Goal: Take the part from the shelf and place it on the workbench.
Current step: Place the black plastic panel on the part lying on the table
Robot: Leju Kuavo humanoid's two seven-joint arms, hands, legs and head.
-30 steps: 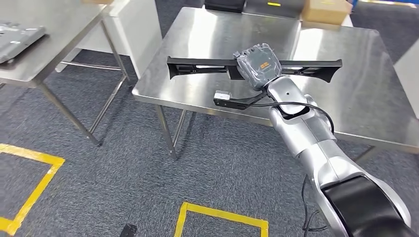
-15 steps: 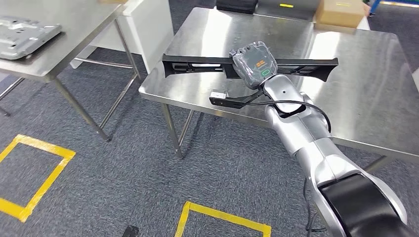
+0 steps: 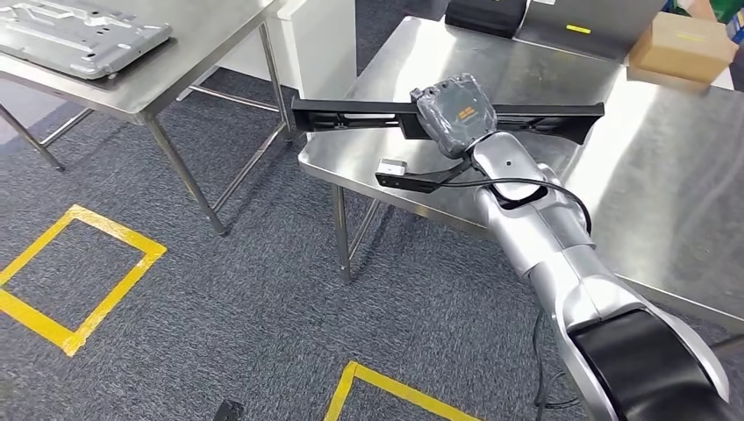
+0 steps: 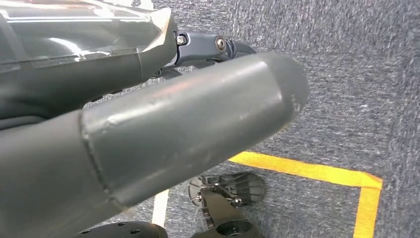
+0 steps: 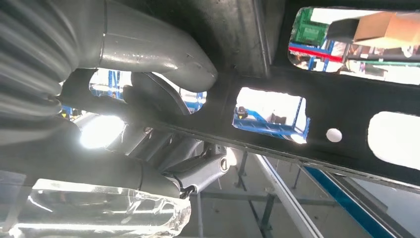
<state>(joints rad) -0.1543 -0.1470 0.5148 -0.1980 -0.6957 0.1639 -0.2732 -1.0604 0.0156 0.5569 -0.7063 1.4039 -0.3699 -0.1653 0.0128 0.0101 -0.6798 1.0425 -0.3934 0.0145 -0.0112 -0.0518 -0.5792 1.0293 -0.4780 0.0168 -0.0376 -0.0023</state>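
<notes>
Grey carpet with yellow floor tape (image 3: 79, 263) lay beneath two steel tables. The right hand (image 3: 454, 114), in its grey cover, gripped the long black part (image 3: 351, 114) near its middle, holding it level and crosswise above the near edge of the workbench (image 3: 667, 202). In the right wrist view the thumb (image 5: 153, 47) lay against the part's perforated black face (image 5: 317, 94), with the darker fingers curled under it. The silver right arm (image 3: 544, 237) reached up from the lower right, bent at the elbow, with a black cable looped along the forearm and a small camera bracket (image 3: 399, 174) projecting from the wrist. The left hand (image 4: 148, 134) hung over the carpet, open and empty.

Compared with half a second earlier, the whole view had swung: the workbench and the cardboard box (image 3: 683, 46) on its far side sat further right in the head view, and the second table (image 3: 202, 53) with its grey metal plate (image 3: 79, 35) had come further in at the upper left. The part's left end now overhung the workbench corner. Orange markings on the hand's cover were too small to read.
</notes>
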